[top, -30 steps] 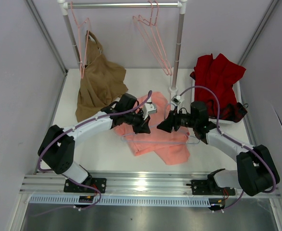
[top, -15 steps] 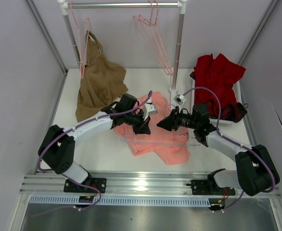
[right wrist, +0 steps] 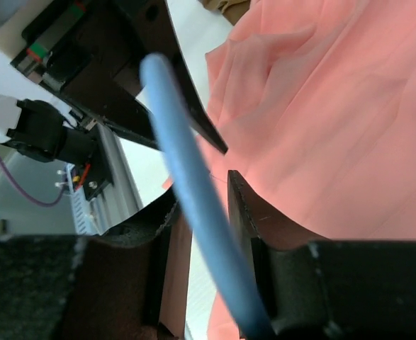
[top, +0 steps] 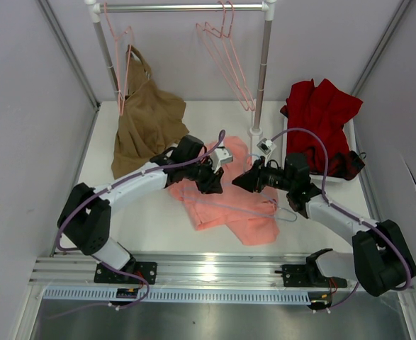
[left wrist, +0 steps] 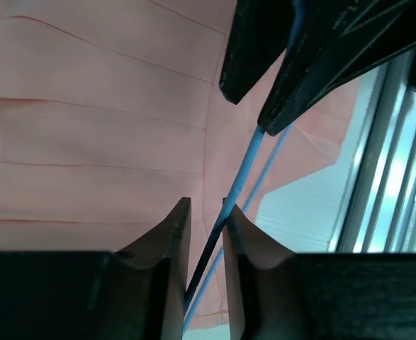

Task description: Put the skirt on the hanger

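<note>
Left wrist: hanger (left wrist: pixel 246 164) largely hidden.

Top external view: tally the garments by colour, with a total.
Salmon-pink skirt: 1
Tan-brown garment: 1
Dark red garment: 1
Total: 3
</note>
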`<action>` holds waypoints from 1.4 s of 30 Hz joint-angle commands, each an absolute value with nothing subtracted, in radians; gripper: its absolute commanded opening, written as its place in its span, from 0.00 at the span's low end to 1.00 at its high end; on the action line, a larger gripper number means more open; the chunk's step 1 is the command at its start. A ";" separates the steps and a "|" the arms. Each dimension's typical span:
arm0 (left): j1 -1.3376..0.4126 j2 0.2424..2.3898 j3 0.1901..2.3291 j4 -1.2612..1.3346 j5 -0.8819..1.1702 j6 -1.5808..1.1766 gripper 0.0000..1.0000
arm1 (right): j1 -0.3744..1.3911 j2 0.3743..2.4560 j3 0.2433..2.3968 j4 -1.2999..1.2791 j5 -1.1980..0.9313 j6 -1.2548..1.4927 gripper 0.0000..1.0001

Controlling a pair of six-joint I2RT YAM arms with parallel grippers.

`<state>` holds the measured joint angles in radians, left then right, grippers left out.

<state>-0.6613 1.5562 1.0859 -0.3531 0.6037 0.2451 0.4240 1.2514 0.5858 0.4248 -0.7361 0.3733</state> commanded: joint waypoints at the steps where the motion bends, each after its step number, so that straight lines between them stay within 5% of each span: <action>1: -0.652 1.506 1.154 -0.294 0.419 0.135 0.32 | 0.442 1.221 0.569 0.411 -0.698 0.356 0.00; 7: -0.655 1.297 1.063 -0.278 0.137 -0.061 0.51 | 0.442 1.181 0.546 0.434 -0.585 0.391 0.00; 17: -0.728 1.114 0.844 -0.311 -0.115 -0.282 0.52 | 0.428 1.180 0.543 0.440 -0.529 0.431 0.00; 29: -1.133 1.115 0.676 -0.547 -0.630 -0.669 0.58 | 0.425 1.206 0.581 0.431 -0.537 0.445 0.00; 42: -1.305 1.232 0.647 -0.577 -0.689 -0.799 0.60 | 0.423 1.220 0.598 0.434 -0.564 0.448 0.00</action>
<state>-1.2903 1.2114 0.6460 -0.5858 -0.6365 -0.7601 0.4252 1.2186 0.5518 0.4141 -0.5449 0.4370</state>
